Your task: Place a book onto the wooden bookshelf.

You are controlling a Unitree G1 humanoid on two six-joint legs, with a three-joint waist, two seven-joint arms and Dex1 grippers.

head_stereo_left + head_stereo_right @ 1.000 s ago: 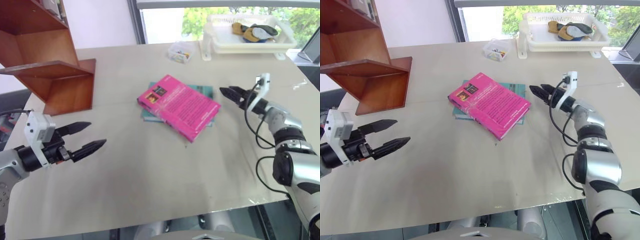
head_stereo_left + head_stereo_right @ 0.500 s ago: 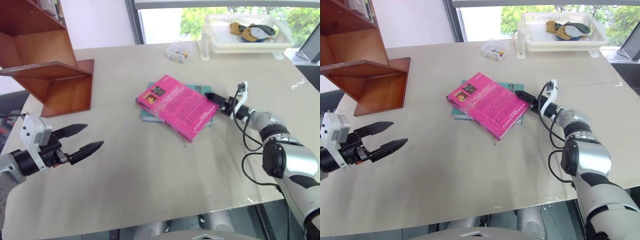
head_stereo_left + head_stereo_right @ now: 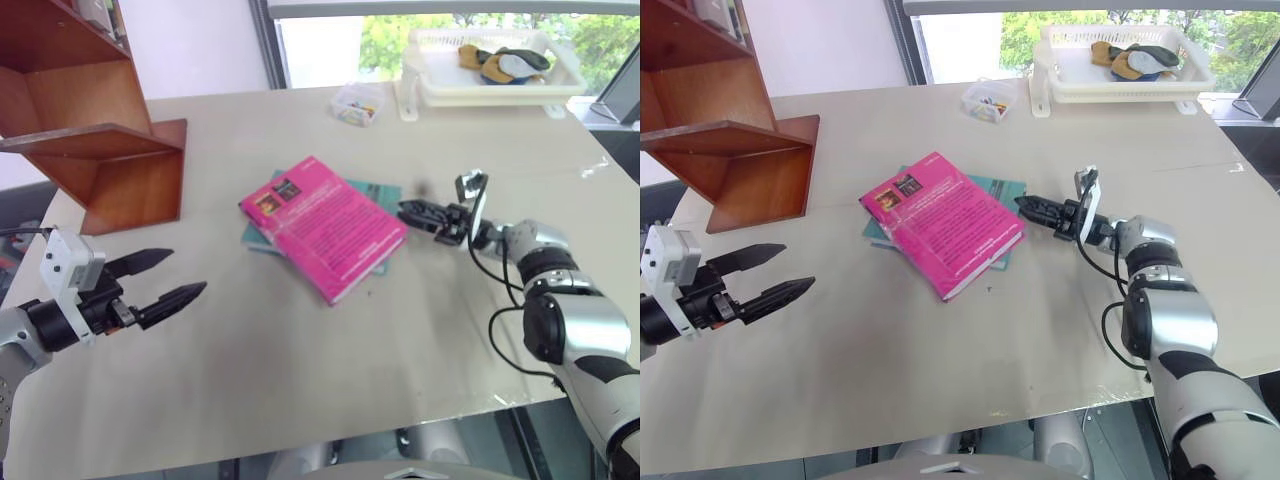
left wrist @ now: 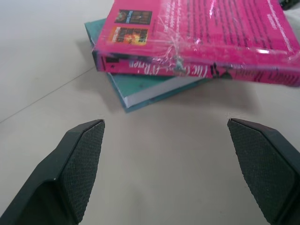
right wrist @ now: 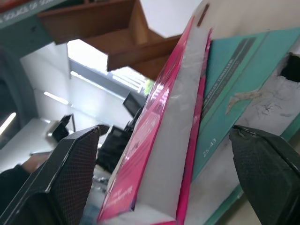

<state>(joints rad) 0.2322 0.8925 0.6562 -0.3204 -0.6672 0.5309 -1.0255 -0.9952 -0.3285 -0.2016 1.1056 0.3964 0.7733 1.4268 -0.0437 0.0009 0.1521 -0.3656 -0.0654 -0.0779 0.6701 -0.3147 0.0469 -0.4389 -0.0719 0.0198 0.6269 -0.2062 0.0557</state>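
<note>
Book point(image 3: 322, 225) has slid leftward across the table point(image 3: 300, 370), atop teal book point(image 3: 383, 190). Right gripper point(image 3: 408, 211), apparently parted, has followed it; left gripper point(image 3: 178, 275) stays spread, empty. Bookshelf point(image 3: 110, 150) awaits.

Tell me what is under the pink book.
A thinner teal book lies under the pink book, flat on the table. Its corners stick out on two sides; the rest of its cover is hidden.
</note>
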